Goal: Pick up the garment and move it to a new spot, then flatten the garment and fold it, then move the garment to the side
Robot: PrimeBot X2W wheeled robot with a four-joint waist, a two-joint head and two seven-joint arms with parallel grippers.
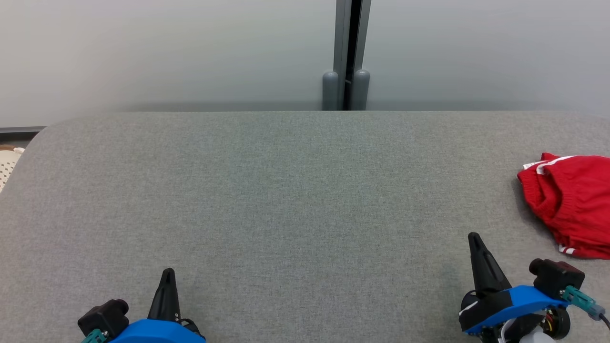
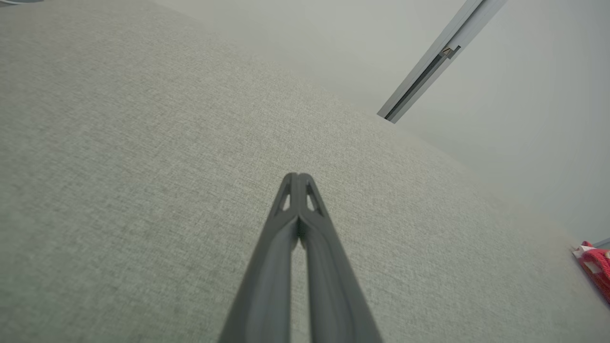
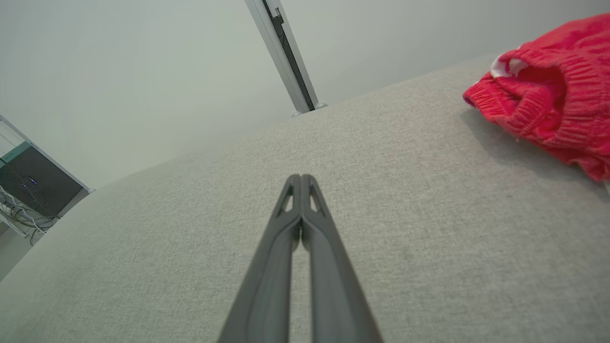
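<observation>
A red garment with white trim lies crumpled at the far right of the grey fabric surface, cut off by the head view's right edge. It also shows in the right wrist view as the red garment at the upper right, and in the left wrist view as a small patch of the garment at the right edge. My right gripper is shut, empty, to the left of and nearer than the garment. My left gripper is shut and empty at the lower left, far from it.
A pale wall with a grey vertical frame post stands behind the surface's far edge. A white perforated object sits off the left edge. Dark equipment with cables shows at the right wrist view's left.
</observation>
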